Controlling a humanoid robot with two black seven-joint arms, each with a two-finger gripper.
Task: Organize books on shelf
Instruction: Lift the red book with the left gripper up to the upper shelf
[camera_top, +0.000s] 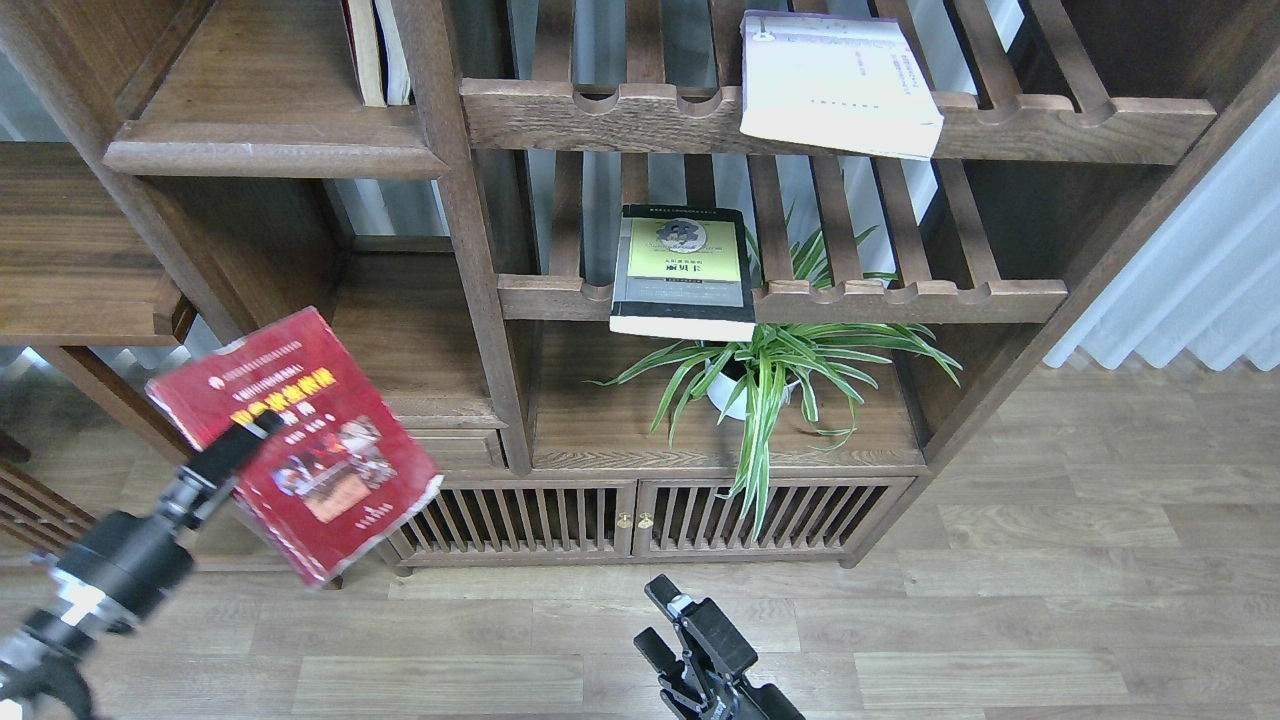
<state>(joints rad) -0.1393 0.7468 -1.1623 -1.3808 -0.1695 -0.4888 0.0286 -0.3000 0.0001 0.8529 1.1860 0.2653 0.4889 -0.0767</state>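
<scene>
Your left gripper (250, 432) is up in front of the bookcase, clamped on the red paperback with the yellow title and cover photos (300, 440). One black finger (240, 445) lies across the front cover near its left edge. The book hangs in the air, tilted, its lower corner dipping toward the floor, clear of every board.

Your right gripper (655, 620) sits low at the bottom centre, over the pale wood-plank floor (1050, 600). Its two black fingers stand apart with nothing between them, so that hand is released and empty.

Look at the upper left: the solid dark-brown wooden shelf with the thick rounded front lip (270, 155) has a couple of thin upright books (378, 50) standing at its right end, against the post. The rest of that board is bare wood.

To the right, the thick plain white paperback (835, 80) lies flat on the upper slatted rack with the notched front rail (1050, 125), its near edge hanging over the rail. Below it, the black-grey paperback with the yellow-green panel (685, 270) lies flat on the lower slatted rack (900, 300), also poking out past the rail.

Just under that book, a green striped spider plant in a white pot (770, 380) stands on the low board, leaves spilling over the slatted cabinet doors (640, 515). A white curtain (1200, 270) hangs on the far right.
</scene>
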